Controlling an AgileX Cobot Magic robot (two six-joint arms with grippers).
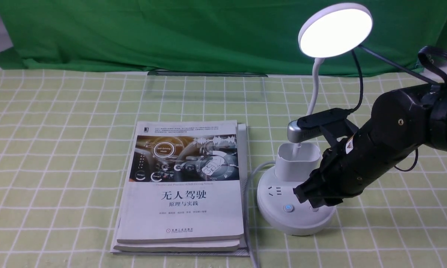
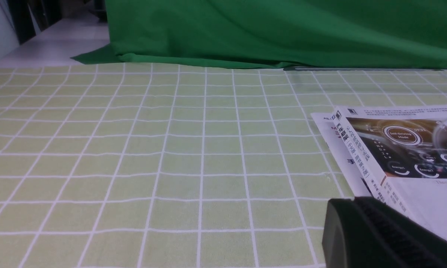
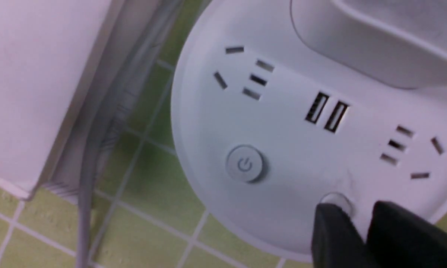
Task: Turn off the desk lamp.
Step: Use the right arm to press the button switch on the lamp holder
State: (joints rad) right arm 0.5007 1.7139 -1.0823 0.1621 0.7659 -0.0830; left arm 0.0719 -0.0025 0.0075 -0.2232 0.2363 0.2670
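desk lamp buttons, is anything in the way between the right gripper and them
Nothing visible does. The right gripper is down on the desk lamp's round base, its tips at the smaller button beside the power button. The book and cord lie off to the side.

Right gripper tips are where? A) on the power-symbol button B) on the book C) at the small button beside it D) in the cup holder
C: one fingertip of the right gripper partly covers the small button; the power-symbol button sits uncovered.
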